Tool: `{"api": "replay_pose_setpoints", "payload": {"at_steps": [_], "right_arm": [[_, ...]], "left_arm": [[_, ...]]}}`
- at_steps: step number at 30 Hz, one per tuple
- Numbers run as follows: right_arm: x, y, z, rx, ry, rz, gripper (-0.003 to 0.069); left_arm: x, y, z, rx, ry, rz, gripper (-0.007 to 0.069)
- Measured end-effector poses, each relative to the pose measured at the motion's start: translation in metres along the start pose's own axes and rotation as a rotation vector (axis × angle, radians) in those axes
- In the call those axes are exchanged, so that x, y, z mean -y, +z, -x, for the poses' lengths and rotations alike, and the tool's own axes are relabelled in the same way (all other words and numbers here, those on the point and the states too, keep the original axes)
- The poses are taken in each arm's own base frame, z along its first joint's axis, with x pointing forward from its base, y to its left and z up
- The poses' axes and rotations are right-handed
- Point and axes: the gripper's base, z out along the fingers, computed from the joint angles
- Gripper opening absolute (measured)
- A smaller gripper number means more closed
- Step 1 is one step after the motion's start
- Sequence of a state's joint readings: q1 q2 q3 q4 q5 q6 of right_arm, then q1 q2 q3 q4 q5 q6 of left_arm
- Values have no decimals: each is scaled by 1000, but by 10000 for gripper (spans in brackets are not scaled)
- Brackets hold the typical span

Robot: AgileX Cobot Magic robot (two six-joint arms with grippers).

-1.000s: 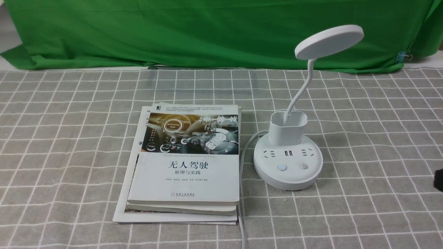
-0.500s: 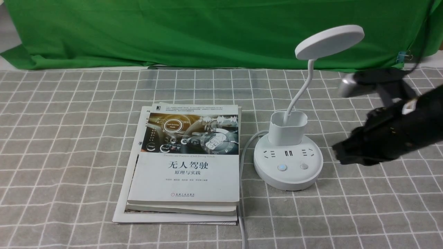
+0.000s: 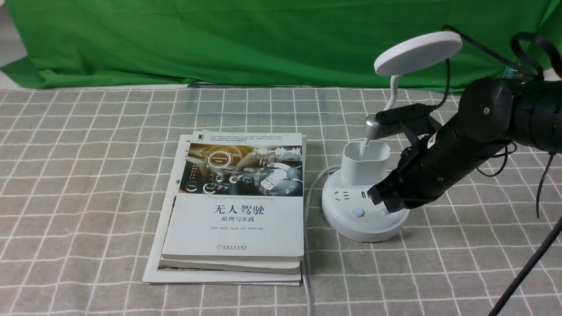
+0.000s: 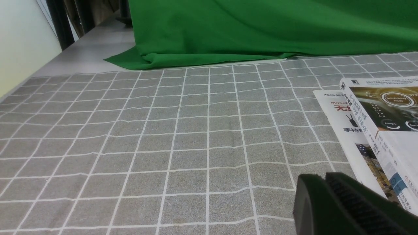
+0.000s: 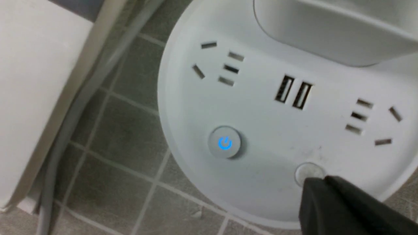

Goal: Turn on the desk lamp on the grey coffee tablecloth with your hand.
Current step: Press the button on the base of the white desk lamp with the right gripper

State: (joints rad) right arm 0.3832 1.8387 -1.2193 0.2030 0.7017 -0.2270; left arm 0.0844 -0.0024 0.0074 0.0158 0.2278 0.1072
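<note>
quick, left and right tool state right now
left tool: closed, holding nothing
right tool: closed, holding nothing, tip at the unlit button on the desk lamp

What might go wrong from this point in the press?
The right gripper sits at the edge of the plain button, so it may slip off. The blue-lit button sits close; which one lights the lamp is unclear. The silver tip is near the neck and may nudge it.

We're in a staged lab set-up here: a green cloth backdrop [image 3: 263, 39] drapes behind, a grey coffee tablecloth [image 3: 88, 175] spreads out flat, and self-driving textbooks [image 3: 237, 219] sit stacked on it.
</note>
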Motion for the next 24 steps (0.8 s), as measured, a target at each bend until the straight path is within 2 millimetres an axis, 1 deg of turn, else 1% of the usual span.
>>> {"api": "replay_pose_setpoints", "payload": {"at_steps": [3,11,19,24], "right_arm": [[1,4,2,14,0,-6,34],[2,5,4,42,2,-13,34],[4,19,5,20,13,-11,34],[4,19,7,30,14,-11,34]], "left_arm": [[0,0,0,0,0,0,19],[0,0,0,0,0,0,19],[0,0,0,0,0,0,19],[0,0,0,0,0,0,19]]}}
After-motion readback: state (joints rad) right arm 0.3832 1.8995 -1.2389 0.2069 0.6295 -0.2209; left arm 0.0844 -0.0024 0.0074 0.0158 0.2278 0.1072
